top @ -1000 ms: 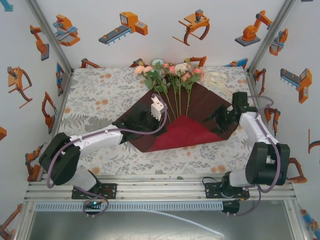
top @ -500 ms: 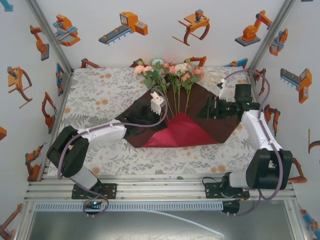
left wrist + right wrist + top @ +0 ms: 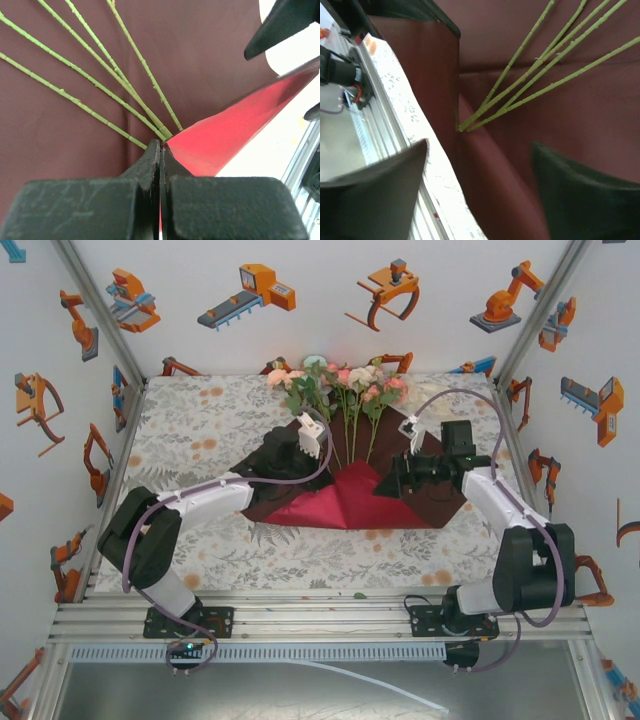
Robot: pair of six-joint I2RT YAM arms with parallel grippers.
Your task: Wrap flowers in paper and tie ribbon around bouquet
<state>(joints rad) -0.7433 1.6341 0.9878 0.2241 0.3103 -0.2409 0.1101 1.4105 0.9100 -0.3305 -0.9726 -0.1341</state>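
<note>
The near corner of the paper (image 3: pixel 340 505) is folded up to the stem ends, bright underside showing, and the left gripper (image 3: pixel 160 150) is clamped tight on that fold, likely to start the wrap; the right gripper (image 3: pixel 480 145) hangs with fingers apart over the paper's right side, probably to take that flap; beyond, the flowers (image 3: pixel 345 385) lie fanned on the sheet, blooms toward the bench's (image 3: pixel 200 430) far edge

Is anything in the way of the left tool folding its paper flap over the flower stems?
Nothing lies on the flower stems. The left tool pinches the paper at their cut ends; the open right tool sits just beyond, possibly in the fold's path.
</note>
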